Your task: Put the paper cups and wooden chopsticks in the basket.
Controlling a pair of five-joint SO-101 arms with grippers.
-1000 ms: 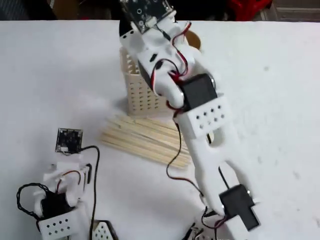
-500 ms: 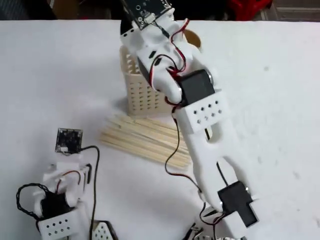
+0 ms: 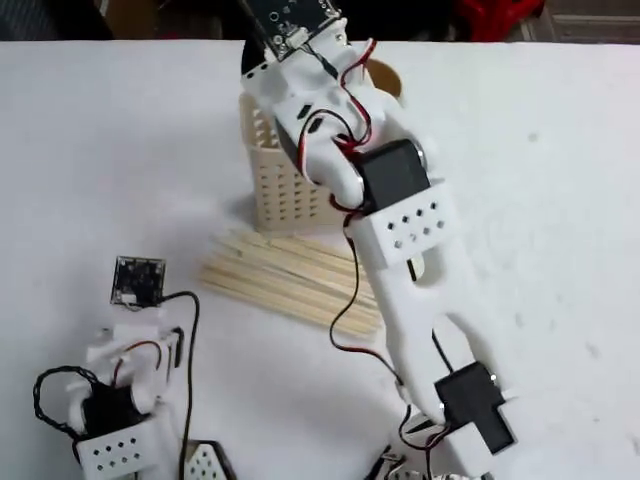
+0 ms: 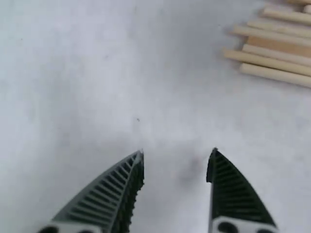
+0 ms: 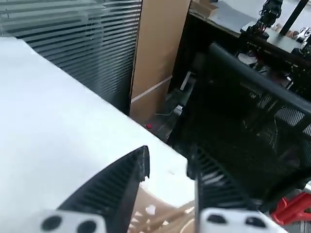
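A pile of wooden chopsticks [image 3: 290, 275] lies flat on the white table, just in front of the white perforated basket [image 3: 280, 190]. A brown paper cup [image 3: 387, 78] peeks out from behind the long right arm [image 3: 400, 230], beside the basket. My right gripper [image 5: 167, 160] hangs open above the basket's far side, facing the table's far edge. Tan shapes [image 5: 160, 218] show low between its fingers, and I cannot tell what they are. My left gripper [image 4: 177, 153] is open over bare table, with the chopstick ends [image 4: 277, 53] a short way ahead.
The folded left arm [image 3: 125, 400] sits at the near left corner with a looped black cable. The right arm's body stretches diagonally over the chopsticks' right end. Beyond the table's far edge [image 5: 146, 126] are a cardboard panel and dark furniture.
The right arm has edged slightly farther over the basket. The left arm and the chopsticks have not moved.
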